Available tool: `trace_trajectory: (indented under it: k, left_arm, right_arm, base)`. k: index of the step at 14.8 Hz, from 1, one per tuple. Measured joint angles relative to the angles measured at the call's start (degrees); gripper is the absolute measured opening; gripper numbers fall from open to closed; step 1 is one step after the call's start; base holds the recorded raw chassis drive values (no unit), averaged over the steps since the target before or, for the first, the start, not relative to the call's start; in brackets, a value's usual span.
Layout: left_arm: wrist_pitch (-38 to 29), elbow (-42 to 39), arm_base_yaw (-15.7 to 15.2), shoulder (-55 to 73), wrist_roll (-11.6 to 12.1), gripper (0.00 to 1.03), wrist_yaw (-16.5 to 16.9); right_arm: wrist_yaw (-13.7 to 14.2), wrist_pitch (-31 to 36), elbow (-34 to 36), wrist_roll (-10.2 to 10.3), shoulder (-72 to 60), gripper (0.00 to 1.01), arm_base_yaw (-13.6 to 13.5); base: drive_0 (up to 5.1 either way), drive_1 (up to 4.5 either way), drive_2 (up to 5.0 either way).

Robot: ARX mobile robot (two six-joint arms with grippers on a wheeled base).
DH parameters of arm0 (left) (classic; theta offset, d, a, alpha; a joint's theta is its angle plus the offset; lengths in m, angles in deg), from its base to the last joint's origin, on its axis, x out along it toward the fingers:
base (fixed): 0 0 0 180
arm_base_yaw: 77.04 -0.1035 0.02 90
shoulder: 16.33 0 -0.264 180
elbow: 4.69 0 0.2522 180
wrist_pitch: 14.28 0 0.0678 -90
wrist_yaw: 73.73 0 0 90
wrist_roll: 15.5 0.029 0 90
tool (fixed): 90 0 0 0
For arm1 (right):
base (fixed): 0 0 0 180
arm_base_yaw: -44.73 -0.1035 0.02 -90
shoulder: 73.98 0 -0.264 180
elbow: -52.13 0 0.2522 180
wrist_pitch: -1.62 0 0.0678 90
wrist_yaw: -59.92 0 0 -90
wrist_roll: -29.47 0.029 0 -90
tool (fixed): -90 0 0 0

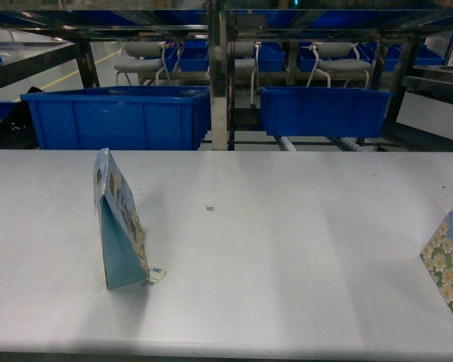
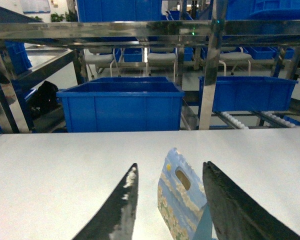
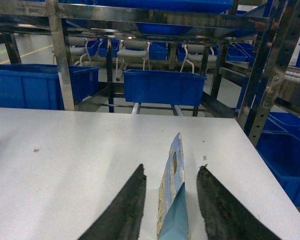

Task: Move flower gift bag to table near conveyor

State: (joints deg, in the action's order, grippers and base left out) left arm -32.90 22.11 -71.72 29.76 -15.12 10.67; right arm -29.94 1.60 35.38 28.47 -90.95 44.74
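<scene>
Between the left gripper (image 2: 170,200) fingers (image 2: 117,210), which stand spread apart, a flower gift bag (image 2: 180,200) rises upright on the white surface (image 2: 65,170); its handle slot shows near the top, and its printed side faces the left finger. I cannot tell whether the right-hand finger touches the bag's blue edge; the left-hand finger is clearly apart from it. In the head view this bag (image 1: 119,226) stands on the left part of the surface (image 1: 287,264), leaning slightly, with a small paper tag (image 1: 158,274) lying at its foot.

The right gripper (image 3: 169,200) fingers (image 3: 125,210) are likewise released, and a second flower bag (image 3: 172,195) stands edge-on in the gap between them, touching neither as far as the view shows. In the head view only a flowered corner of this bag (image 1: 449,264) shows at the right edge.

Beyond both sets of fingers, past the far edge of the surface, stands the steel-framed conveyor (image 2: 210,75), with white rollers (image 2: 235,120) visible low down to the right of the left gripper's line. A large blue bin (image 2: 121,102) sits straight ahead of the left fingers, and a smaller blue bin (image 3: 164,86) ahead of the right fingers. What the bins hold cannot be seen, since only their outer walls and rims show. White chairs (image 1: 140,60) stand further behind the rack.
</scene>
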Motion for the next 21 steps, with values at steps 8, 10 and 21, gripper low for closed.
trace_trajectory:
  k: [8,10,21]
  left_arm:
    - [2.43,-6.19,-5.42,-8.92,-0.35,0.02,5.42]
    - [4.37,-7.98,-5.16,-12.57,-0.35,0.02,5.6]
    - [16.59,-12.2,-5.2,-30.32,-0.35,0.02,5.57]
  right_arm:
    - [-0.22,-1.75,2.21,0.15,4.74,0.02,0.0]
    - [-0.17,-3.52,2.21,0.17,6.78,0.02,0.0]
    - [-0.17,-13.97,2.14,0.15,16.72,0.02,0.0]
  base:
    - [0.0,0.0,0.0]
    - [0.0,0.0,0.0]
    - [0.0,0.0,0.0]
